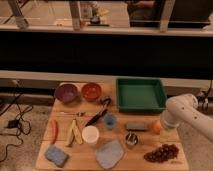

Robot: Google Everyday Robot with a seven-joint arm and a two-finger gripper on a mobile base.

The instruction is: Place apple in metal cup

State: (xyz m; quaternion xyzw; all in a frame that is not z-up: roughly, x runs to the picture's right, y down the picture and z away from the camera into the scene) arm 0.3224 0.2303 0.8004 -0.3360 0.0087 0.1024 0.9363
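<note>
Camera view looked down on a wooden tabletop (150, 140) with the white arm (189, 114) reaching in from the right edge. Farthest to the left of the end effector (164, 133) lay a long orange-red carrot (54, 131), with a blue sponge (56, 156) nearer the front edge. A purple bowl (66, 92) and an orange bowl (91, 91) sat well to the end effector's left, towards the back. A white cup (90, 135) stood left of it at about its own depth, and a grey cloth (110, 154) lay left of it and nearer the front. A small blue cup (110, 120) stood between the white cup and a grey block (136, 125). The metal cup (131, 139) stood upright to the left of the end effector, near it but apart, its dark mouth facing up and its axis vertical. A green tray (140, 94) lay behind and slightly left.

The apple (157, 127) rested on the tabletop just beside the end effector, at its left side; whether the two touched could not be told. Being round, the apple showed no long axis or facing. The end effector hung low over the right part of the tabletop with its jaws wide. A dark red grape bunch (161, 152) lay just in front of it.
</note>
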